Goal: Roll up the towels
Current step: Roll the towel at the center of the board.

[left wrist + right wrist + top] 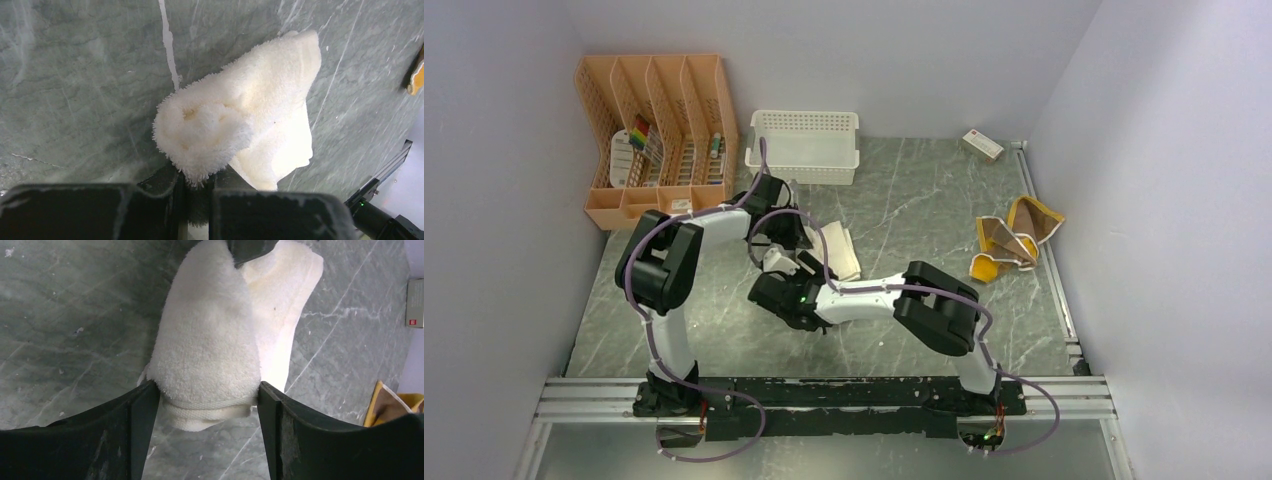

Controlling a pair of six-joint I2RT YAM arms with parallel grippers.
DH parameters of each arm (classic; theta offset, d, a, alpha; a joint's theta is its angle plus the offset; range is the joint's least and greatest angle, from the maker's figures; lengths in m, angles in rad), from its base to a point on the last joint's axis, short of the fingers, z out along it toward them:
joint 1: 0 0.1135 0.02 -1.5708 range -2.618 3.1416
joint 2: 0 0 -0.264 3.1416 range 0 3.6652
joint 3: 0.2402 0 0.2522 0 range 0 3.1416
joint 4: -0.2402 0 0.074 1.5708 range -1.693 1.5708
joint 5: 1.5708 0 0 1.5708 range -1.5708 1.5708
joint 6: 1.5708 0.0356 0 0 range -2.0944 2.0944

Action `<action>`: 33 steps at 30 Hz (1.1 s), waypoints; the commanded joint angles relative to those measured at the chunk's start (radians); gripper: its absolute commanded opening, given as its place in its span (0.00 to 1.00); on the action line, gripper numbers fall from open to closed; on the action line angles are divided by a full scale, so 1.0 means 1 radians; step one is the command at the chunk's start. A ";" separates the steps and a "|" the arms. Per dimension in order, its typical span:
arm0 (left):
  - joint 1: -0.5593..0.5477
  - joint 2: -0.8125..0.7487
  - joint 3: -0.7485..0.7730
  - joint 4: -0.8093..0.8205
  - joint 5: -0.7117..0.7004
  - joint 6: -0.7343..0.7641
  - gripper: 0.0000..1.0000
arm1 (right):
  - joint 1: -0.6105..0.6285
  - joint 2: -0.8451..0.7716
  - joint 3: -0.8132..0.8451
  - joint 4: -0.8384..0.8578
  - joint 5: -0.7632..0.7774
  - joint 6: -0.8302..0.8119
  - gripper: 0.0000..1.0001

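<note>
Wrist views carry the detail here: the left gripper (200, 187) is pinched tight on the rolled end of the fluffy white cloth towel (250, 125), while the right gripper (209, 397) has both fingers pressed against the roll's sides. From overhead, that towel is mid-table, mostly hidden by both arms. The crumpled mustard-yellow towel (1014, 240) lies near the right wall. The orange slotted organiser (659, 130) holds small items I can't identify.

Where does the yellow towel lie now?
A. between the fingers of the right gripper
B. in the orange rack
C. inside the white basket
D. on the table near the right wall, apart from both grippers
D: the yellow towel lies crumpled on the table by the right wall, with no gripper near it.
</note>
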 commanded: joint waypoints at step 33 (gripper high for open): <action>0.010 0.103 -0.049 0.016 0.151 -0.006 0.07 | 0.034 0.167 0.034 0.107 0.107 0.171 0.69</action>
